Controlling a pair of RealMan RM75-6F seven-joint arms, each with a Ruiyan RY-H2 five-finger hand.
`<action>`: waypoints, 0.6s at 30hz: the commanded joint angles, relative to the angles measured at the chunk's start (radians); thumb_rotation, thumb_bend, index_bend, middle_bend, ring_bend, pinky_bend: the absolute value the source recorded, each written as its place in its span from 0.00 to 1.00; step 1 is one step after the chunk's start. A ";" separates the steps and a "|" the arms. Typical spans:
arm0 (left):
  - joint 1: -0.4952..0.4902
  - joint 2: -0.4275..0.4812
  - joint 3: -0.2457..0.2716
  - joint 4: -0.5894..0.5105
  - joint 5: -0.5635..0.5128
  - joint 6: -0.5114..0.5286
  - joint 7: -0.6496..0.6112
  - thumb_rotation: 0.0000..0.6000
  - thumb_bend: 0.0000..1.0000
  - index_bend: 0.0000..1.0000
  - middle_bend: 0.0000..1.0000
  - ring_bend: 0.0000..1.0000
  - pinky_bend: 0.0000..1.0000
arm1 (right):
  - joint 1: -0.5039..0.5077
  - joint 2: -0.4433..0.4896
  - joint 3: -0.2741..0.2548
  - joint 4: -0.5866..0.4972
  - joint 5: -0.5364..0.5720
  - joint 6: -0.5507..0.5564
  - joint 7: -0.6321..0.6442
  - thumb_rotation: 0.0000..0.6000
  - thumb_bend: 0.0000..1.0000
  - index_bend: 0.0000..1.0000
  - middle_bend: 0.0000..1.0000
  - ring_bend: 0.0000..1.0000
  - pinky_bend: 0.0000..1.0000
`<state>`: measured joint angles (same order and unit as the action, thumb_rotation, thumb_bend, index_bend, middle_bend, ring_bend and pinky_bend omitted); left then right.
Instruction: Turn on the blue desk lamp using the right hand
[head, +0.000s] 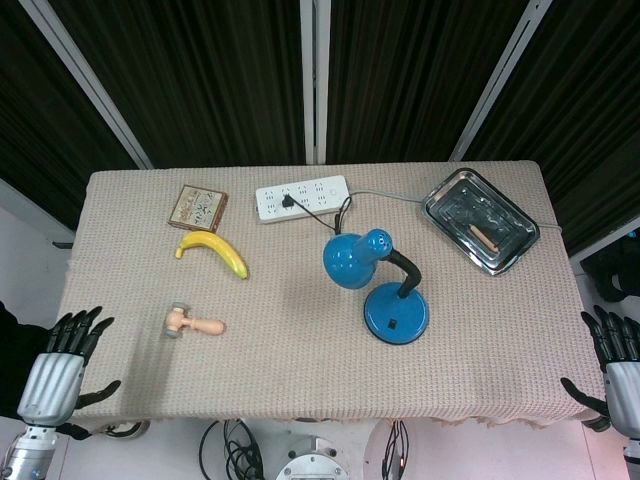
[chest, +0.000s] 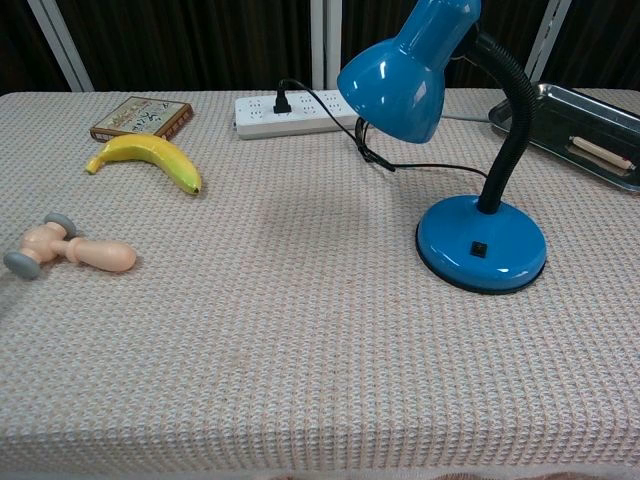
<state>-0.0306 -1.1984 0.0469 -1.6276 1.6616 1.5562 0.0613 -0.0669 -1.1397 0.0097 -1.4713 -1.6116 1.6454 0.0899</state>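
The blue desk lamp (head: 378, 283) stands right of the table's middle, with a round base (chest: 482, 243), a black bendy neck and its shade (chest: 408, 75) tilted to the left. A small black switch (chest: 480, 249) sits on the front of the base. Its black cord runs to the white power strip (head: 301, 198) at the back. My right hand (head: 612, 358) hangs open off the table's right edge, well clear of the lamp. My left hand (head: 62, 362) is open off the left front corner. Neither hand shows in the chest view.
A banana (head: 213, 251) and a small patterned box (head: 197, 207) lie at the back left. A toy wooden hammer (head: 192, 323) lies front left. A metal tray (head: 480, 219) with a small stick in it sits at the back right.
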 joint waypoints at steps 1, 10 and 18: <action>0.000 0.002 -0.001 -0.001 0.000 0.001 -0.002 1.00 0.03 0.13 0.04 0.00 0.00 | 0.000 0.001 0.001 -0.002 0.000 0.001 -0.001 1.00 0.05 0.00 0.00 0.00 0.00; 0.007 0.004 0.010 -0.002 0.008 0.007 -0.004 1.00 0.03 0.13 0.04 0.00 0.00 | -0.001 -0.001 -0.005 0.002 -0.002 -0.003 0.002 1.00 0.05 0.00 0.00 0.00 0.00; 0.009 0.004 0.009 0.001 0.009 0.010 -0.010 1.00 0.03 0.13 0.03 0.00 0.00 | 0.005 -0.002 -0.009 -0.003 -0.007 -0.017 -0.011 1.00 0.05 0.00 0.00 0.00 0.00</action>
<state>-0.0222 -1.1945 0.0560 -1.6268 1.6707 1.5668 0.0513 -0.0629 -1.1418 0.0016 -1.4730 -1.6176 1.6303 0.0809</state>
